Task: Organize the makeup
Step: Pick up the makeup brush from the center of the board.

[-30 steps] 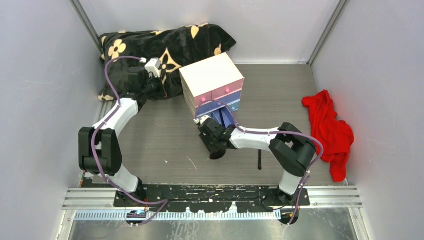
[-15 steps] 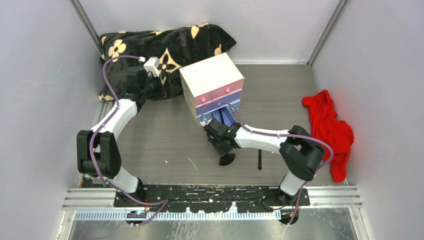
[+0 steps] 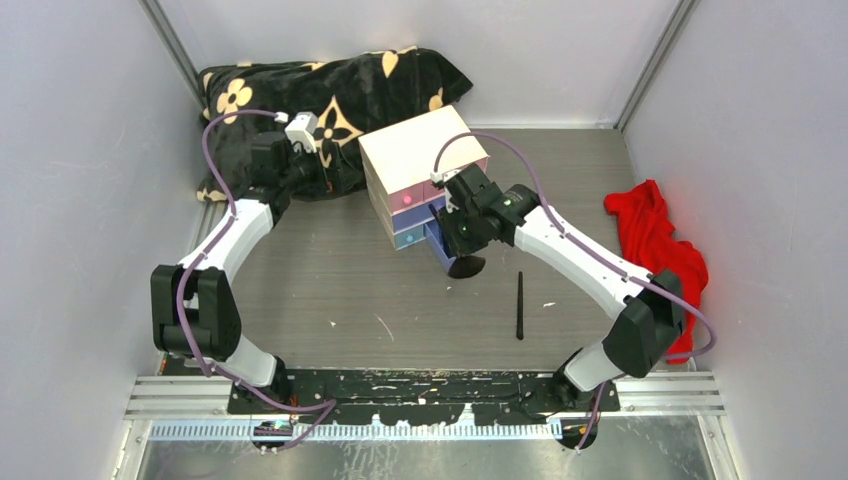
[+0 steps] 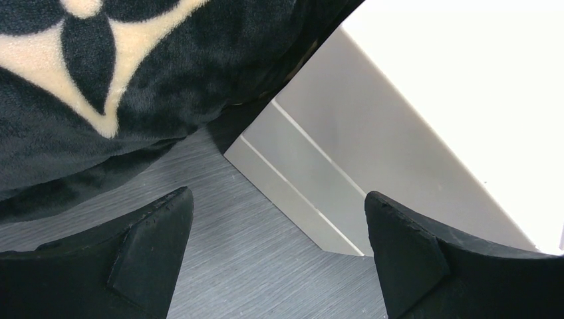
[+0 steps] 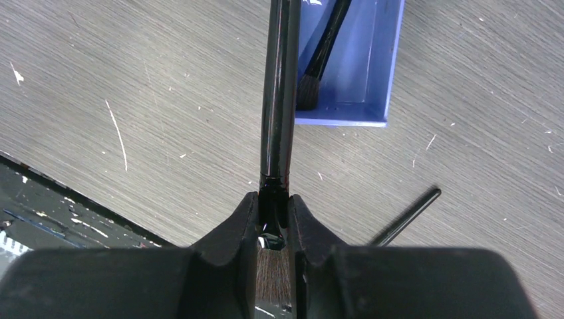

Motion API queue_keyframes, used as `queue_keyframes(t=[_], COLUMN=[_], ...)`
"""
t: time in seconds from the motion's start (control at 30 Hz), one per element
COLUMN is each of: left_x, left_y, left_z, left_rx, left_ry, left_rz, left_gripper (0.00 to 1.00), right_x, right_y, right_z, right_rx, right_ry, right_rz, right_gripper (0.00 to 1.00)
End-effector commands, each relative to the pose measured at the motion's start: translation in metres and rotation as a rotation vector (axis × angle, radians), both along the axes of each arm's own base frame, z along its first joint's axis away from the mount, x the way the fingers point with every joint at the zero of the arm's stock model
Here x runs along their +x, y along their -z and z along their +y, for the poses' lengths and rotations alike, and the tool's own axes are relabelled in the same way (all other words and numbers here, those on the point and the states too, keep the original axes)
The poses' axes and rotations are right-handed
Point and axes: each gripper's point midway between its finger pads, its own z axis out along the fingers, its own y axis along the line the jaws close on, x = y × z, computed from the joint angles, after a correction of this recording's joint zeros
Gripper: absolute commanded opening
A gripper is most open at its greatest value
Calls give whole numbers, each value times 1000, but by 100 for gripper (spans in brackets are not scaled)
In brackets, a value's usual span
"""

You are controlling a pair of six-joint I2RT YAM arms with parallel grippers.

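My right gripper (image 3: 462, 243) is shut on a black-handled brush (image 3: 466, 267), whose dark bristle head hangs below the fingers. In the right wrist view the gripper (image 5: 274, 211) clamps the ferrule, and the handle (image 5: 277, 86) points over the open blue drawer (image 5: 376, 73). A second brush (image 5: 318, 66) lies in that drawer. A thin black stick (image 3: 519, 305) lies on the table, also seen in the right wrist view (image 5: 407, 216). My left gripper (image 3: 303, 168) is open and empty beside the cream box (image 3: 415, 150); its fingers (image 4: 156, 249) frame bare table. Other makeup is out of view.
A black blanket with cream flowers (image 3: 330, 90) is piled at the back left and fills the left wrist view's top (image 4: 100, 86). A red cloth (image 3: 655, 250) lies at the right wall. The box's side (image 4: 346, 166) is close to the left gripper.
My right arm has lifted the brush off the front of the table and carried it back and right, up to the open blue drawer. The left arm has barely moved.
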Motion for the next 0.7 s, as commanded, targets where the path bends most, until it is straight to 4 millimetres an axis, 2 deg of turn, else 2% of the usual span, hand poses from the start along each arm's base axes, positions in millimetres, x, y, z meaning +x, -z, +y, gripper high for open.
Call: queue_keyframes(t=[0.0, 0.23, 0.43, 0.67], left_x=[-1, -3, -3, -3], left_y=[-31, -31, -34, -34], left_z=[-4, -6, -6, -5], left_rx=[-22, -31, -34, -25], left_ry=[23, 31, 32, 29], left_rz=[-93, -93, -100, -104], left_gripper=[100, 100, 100, 100], right_x=[1, -13, -9, -10], right_y=[2, 17, 21, 44], right_z=[-11, -18, -26, -34], right_rx=[-33, -49, -70, -109], right_ry=[-24, -28, 2, 17], right_rz=[67, 160, 168, 222], right_gripper=[2, 2, 2, 2])
